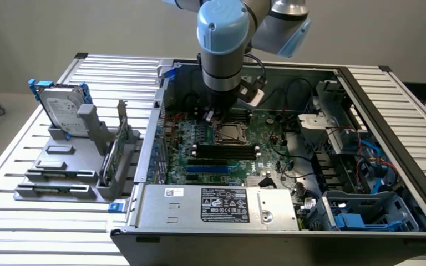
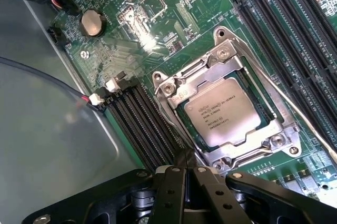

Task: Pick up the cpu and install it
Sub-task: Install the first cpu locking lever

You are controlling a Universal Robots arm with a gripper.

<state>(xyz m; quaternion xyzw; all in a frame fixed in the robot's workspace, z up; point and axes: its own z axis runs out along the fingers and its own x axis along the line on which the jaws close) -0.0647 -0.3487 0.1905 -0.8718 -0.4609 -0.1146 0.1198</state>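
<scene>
Pincer (image 2: 185, 174) fingers together, holding nothing | cpu (image 2: 223, 110) seated in socket (image 2: 224, 56) | above motherboard (image 2: 152, 24)

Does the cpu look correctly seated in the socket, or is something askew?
The cpu lies inside the socket frame, and it looks correctly seated, square with the frame's edges. Nothing appears damaged.

Cpu (image 2: 224, 111) showing dull silver with fine dark print, sitting in a bright metal socket frame (image 2: 231, 61); motherboard (image 2: 158, 34) showing green, carrying black slots (image 2: 147, 124); gripper (image 2: 181, 192) showing matte black; arm joint (image 1: 224, 25) wearing pale blue caps; hard drive (image 1: 61, 108) showing silver in blue bracket (image 1: 35, 86).
</scene>
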